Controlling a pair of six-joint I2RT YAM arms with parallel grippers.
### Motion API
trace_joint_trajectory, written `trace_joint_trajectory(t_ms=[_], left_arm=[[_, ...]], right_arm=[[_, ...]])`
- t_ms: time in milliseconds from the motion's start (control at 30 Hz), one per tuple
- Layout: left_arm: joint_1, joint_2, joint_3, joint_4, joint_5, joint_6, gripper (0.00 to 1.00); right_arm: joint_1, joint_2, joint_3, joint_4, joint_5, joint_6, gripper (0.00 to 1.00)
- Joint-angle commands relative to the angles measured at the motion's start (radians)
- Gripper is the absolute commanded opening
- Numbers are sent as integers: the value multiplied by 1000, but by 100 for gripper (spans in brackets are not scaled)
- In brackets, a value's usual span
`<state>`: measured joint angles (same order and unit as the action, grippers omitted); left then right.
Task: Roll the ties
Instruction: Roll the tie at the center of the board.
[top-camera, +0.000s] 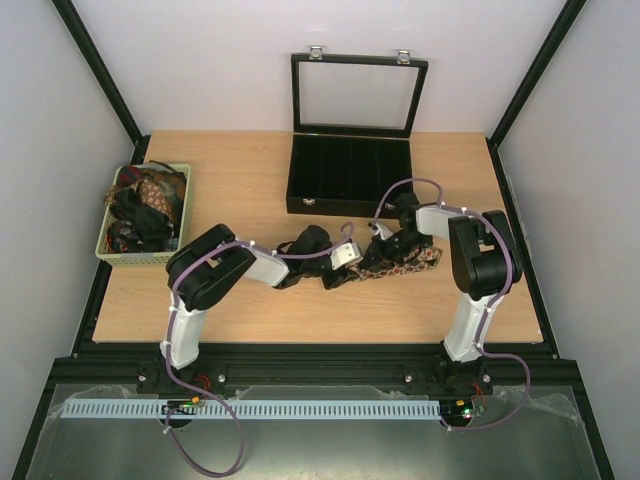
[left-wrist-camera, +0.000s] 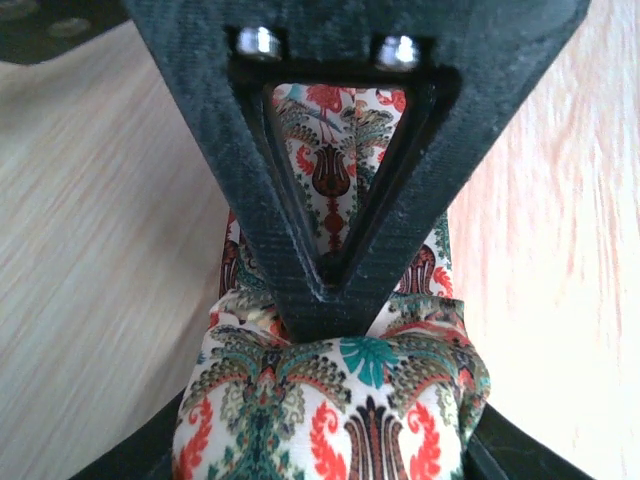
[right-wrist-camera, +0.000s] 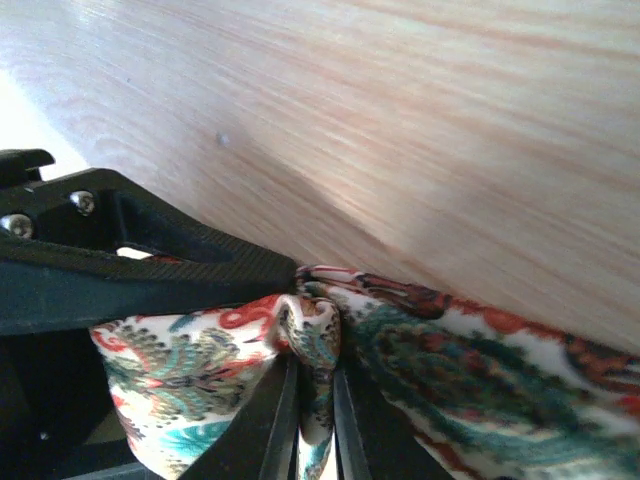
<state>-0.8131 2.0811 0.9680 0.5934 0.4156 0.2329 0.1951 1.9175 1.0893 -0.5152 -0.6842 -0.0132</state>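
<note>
One tie (top-camera: 405, 262), white with red and teal paisley print, lies across the table's middle, partly bunched. My left gripper's fingers stand well apart, on either side of a folded end of it. In the left wrist view the fold (left-wrist-camera: 350, 400) bulges under my right gripper's finger. My right gripper (top-camera: 388, 246) is right beside it and pinches a narrow fold of the same tie (right-wrist-camera: 470, 370) between its nearly closed fingers (right-wrist-camera: 285, 420). The left gripper's black finger (right-wrist-camera: 150, 275) shows touching that fold. More ties (top-camera: 142, 205) lie heaped in a green basket.
The green basket (top-camera: 181, 210) stands at the left edge of the table. A black compartmented case (top-camera: 348, 172) with its glass lid raised stands at the back centre, close behind the grippers. Bare wood table (top-camera: 250, 180) lies in front and at the sides.
</note>
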Motion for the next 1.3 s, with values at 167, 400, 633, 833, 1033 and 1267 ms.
trace_joint_trajectory(t_ms=[167,400,633,833,1033,1267], left_arm=[[55,-84,-105,-377,-13,178,36],[48,-54,-69,-422,-43,153,39],[39,-47,-68,-418,-61,149,42],[35,-46,-71,-409,-67,141,43],[34,-57,-82,-395,-79,145,46],[46,-123,-88,-326,-45,149,70]], right_arm=[[-9,-6,23,-80,31,18,35],[7,-38,82,-132,-171,39,54],[69,-21,29,-80,-190,103,49],[86,47,57,-87,-110,87,33],[83,55,44,-88,-24,77,1],[46,56,-1,-101,39,46,1]])
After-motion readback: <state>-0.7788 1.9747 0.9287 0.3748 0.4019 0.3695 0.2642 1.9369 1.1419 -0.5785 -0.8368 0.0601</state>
